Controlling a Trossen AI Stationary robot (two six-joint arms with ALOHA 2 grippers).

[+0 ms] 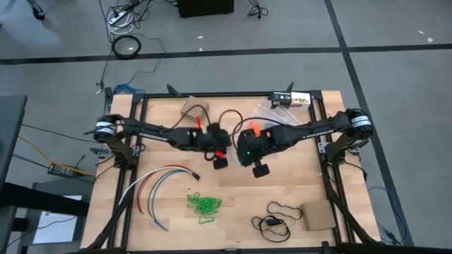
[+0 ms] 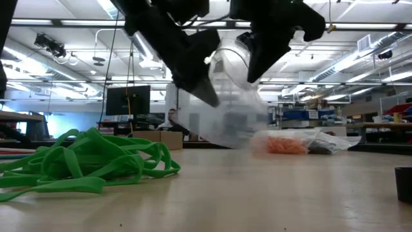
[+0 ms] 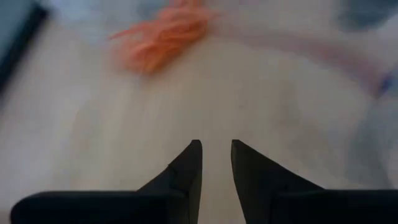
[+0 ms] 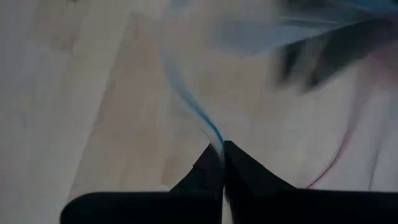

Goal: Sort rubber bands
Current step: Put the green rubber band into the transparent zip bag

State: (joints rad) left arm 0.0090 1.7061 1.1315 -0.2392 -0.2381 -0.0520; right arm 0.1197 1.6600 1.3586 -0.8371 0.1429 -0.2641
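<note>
A heap of bright green rubber bands [image 1: 203, 204] lies loose on the table near its front edge [image 2: 84, 164]. Orange rubber bands [image 2: 283, 145] and dark ones [image 2: 320, 148] lie in clear bags at the far side; the left wrist view shows the orange ones [image 3: 165, 34]. A clear plastic bag [image 2: 235, 109] hangs over the table's middle, with my right gripper [image 4: 222, 146] shut on it. My left gripper [image 3: 216, 144] hovers beside that bag [image 2: 201, 90], tilted down, its fingers a little apart with nothing seen between them. My right gripper pinches the clear bag's blue-lined edge [image 4: 214, 134] between its two fingertips, coming steeply from above. The bag hangs below the fingers, its lower part near the table. Whether my left gripper touches the bag, I cannot tell.
Long curved coloured cables [image 1: 159, 183] lie at the front left. A thin black cord loop [image 1: 279, 215] and a brown cardboard piece [image 1: 318, 215] lie at the front right. Small boxes [image 1: 289, 99] stand at the far edge.
</note>
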